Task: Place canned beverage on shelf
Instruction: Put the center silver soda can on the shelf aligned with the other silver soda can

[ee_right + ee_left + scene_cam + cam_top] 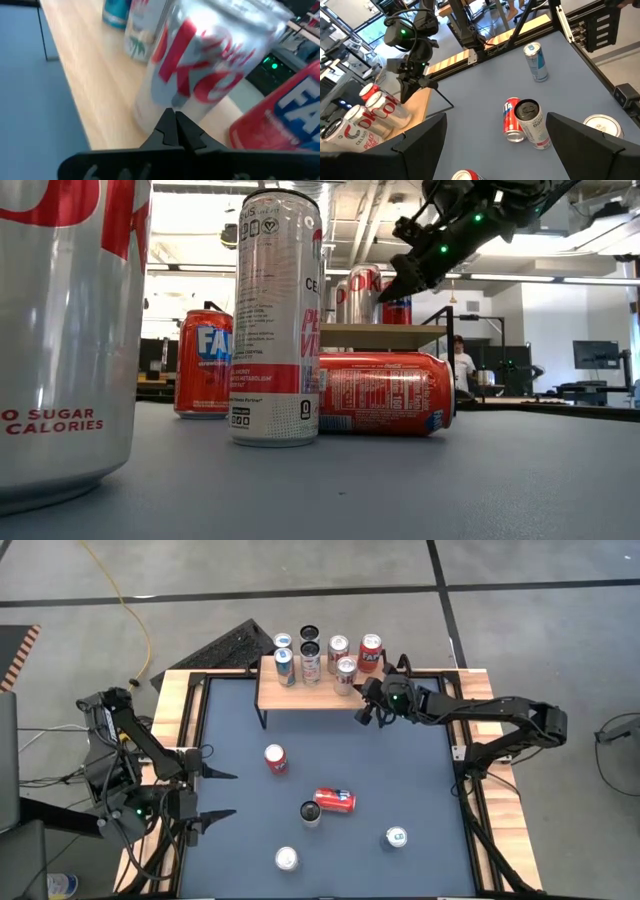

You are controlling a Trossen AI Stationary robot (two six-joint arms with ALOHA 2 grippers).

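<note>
The shelf (300, 695), a light wooden top on thin black legs, stands at the table's far edge. Several cans stand upright on it, among them a silver Coke can (346, 674) and a red can (370, 652). My right gripper (364, 716) is shut and empty. It hovers over the shelf's right end, just in front of the silver Coke can (200, 65). My left gripper (226, 794) waits open above the table's left side. On the blue table are a lying red can (335, 800) and several upright ones (275, 759). My right gripper (175, 122) holds its shut fingertips close before the lower side (165, 100) of the silver Coke can, coming from the table's right and slanting down. Whether they touch the can, I cannot tell.
Upright cans on the table: a tall dark-topped one (311, 813) beside the lying red can, a silver one (287, 859) near the front, a red one at the left, and a teal one (397, 837) at the right. The table has wooden side rails (505, 820). A black speckled slab lies beyond the far left corner.
</note>
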